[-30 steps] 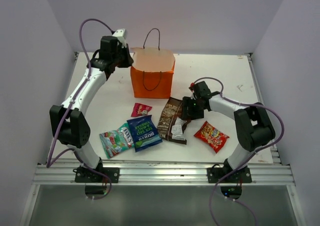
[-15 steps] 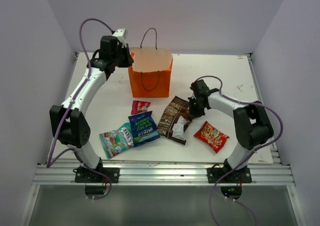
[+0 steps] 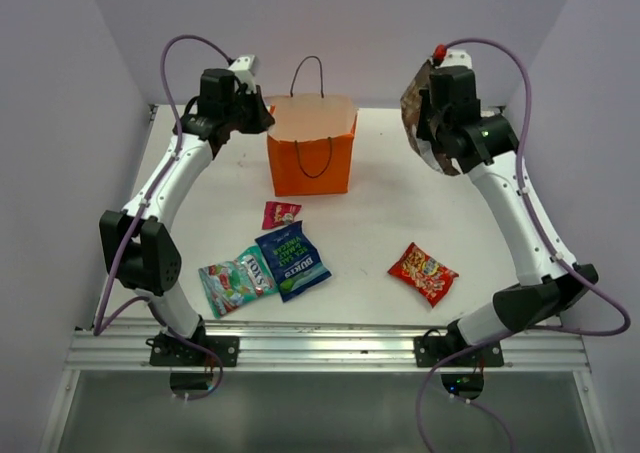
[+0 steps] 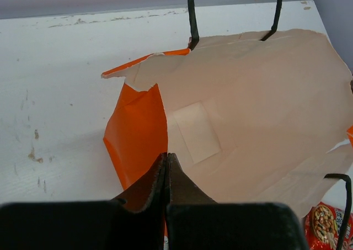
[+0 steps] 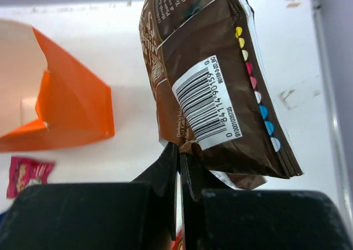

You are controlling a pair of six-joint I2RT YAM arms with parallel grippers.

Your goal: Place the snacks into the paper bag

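The right gripper [image 5: 177,150] is clamped tight on one edge of the dark brown packet [image 5: 209,79], holding it in the air to the right of the orange paper bag [image 3: 310,153]. The left gripper [image 4: 166,163] is pinched closed on the bag's left rim. In front of the bag lie the small pink-red packet [image 3: 281,214], the blue packet [image 3: 292,261] and the teal-green packet [image 3: 235,281]. The red-orange packet [image 3: 423,273] lies to the bag's front-right.
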